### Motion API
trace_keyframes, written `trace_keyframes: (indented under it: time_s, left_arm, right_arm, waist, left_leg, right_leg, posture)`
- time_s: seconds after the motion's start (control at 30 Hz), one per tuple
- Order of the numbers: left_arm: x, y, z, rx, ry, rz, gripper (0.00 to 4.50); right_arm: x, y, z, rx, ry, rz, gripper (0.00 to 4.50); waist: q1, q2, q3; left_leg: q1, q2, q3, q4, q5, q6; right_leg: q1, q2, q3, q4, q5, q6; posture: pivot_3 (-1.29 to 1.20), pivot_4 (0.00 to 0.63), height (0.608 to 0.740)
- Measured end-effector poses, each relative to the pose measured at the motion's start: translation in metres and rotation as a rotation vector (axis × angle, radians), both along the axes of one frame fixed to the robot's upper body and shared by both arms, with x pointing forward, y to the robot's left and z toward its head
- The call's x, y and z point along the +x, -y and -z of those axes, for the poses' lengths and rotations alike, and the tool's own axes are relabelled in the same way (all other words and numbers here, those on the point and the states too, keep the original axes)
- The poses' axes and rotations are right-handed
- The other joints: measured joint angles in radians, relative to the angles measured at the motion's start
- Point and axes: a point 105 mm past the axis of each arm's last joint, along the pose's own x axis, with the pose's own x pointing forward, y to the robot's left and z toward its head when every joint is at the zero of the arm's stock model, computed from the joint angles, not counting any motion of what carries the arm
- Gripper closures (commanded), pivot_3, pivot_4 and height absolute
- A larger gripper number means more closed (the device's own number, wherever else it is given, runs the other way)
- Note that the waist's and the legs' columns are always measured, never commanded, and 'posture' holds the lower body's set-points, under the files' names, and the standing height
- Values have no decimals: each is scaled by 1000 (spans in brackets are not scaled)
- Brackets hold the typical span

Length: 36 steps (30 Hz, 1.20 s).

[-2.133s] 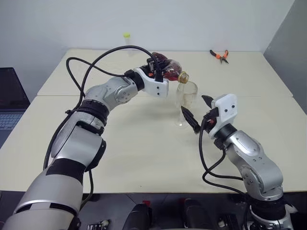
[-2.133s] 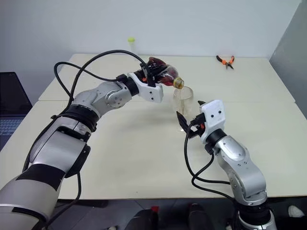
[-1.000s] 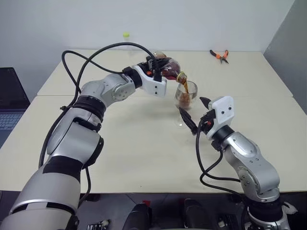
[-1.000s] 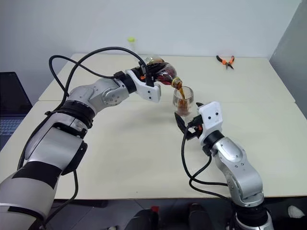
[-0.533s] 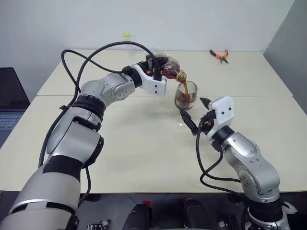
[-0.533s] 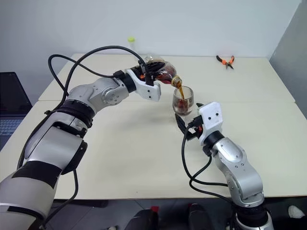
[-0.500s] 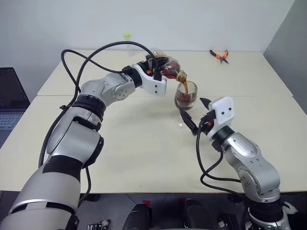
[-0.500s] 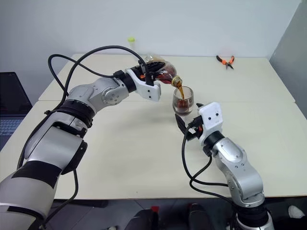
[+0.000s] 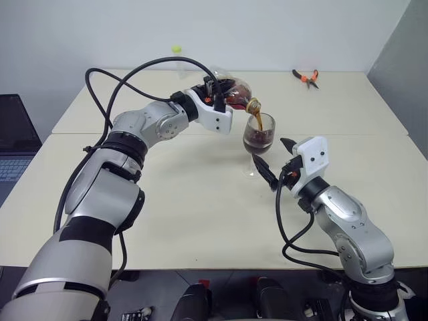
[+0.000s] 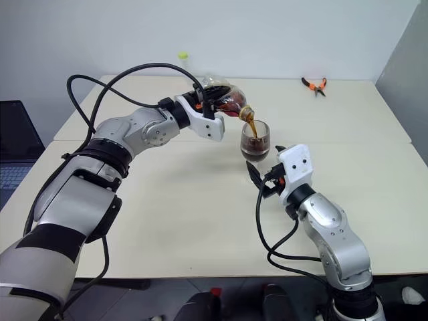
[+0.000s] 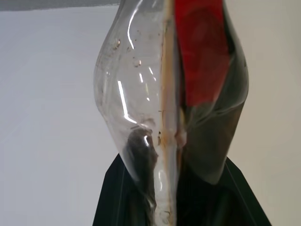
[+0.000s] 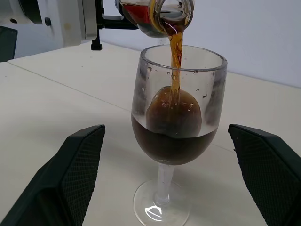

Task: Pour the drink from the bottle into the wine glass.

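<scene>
- The wine glass [image 9: 258, 144] stands upright on the table [image 9: 200, 214], near its middle.
- The bottle [image 9: 234, 97] hangs tipped above and to the left of the glass, its mouth over the rim, gripped in the left gripper [image 9: 215, 95].
- The drink [image 12: 171, 141] lies in the bowl of the glass.
- The right gripper [image 9: 276, 160] sits just in front and to the right of the glass, jaws apart.
- The pliers [image 9: 305, 77] lie at the far right of the table.
- A thin tube [image 9: 176, 57] stands at the far edge, behind the bottle.
- A laptop [image 9: 15, 144] sits left of the table.

A pale beige table [image 9: 167, 194] with a seam running across it has the wine glass [image 9: 257, 137] standing mid-table, orange-handled pliers [image 9: 305, 77] at the far right, and a yellow-capped clear tube [image 9: 176, 57] at the back.
</scene>
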Motion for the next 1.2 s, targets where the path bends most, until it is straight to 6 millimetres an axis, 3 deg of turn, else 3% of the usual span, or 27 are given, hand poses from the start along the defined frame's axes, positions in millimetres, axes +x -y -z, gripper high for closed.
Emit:
trace_keyframes:
  time_s: [0.6, 0.83, 1.03, 1.2]
  left_arm:
    - [0, -1, 1, 3, -16, -3, 3761]
    - [-2, 6, -2, -75, -90, 29, 3761]
    - [-5, 11, 2, -232, -231, 76, 3762]
    - [-2, 7, 5, -497, -425, 96, 3762]
  right_arm:
    - [-1, -2, 1, -5, -2, -22, 0]
    - [-2, -3, 0, -5, 0, -25, 0]
    - [-4, -8, -1, -31, 23, -59, 0]
    - [-10, -16, -4, -97, 86, -124, 0]
  waist:
    - [0, 0, 0]
    - [0, 0, 0]
    - [-1, 0, 0]
    - [-3, 0, 0]
  left_leg:
    - [0, 0, 0, 0, 0, 0]
    - [0, 0, 0, 0, 0, 0]
    - [0, 1, 0, 1, 0, 0]
    - [0, 1, 0, 1, 0, 0]
  right_leg:
    - [0, 0, 0, 0, 0, 0]
    - [0, 0, 0, 0, 0, 0]
    - [0, 0, 0, 0, 0, 0]
    - [0, 0, 0, 0, 0, 0]
  posture:
    - [0, 150, 740]
    - [0, 150, 740]
    - [0, 150, 740]
    - [0, 150, 740]
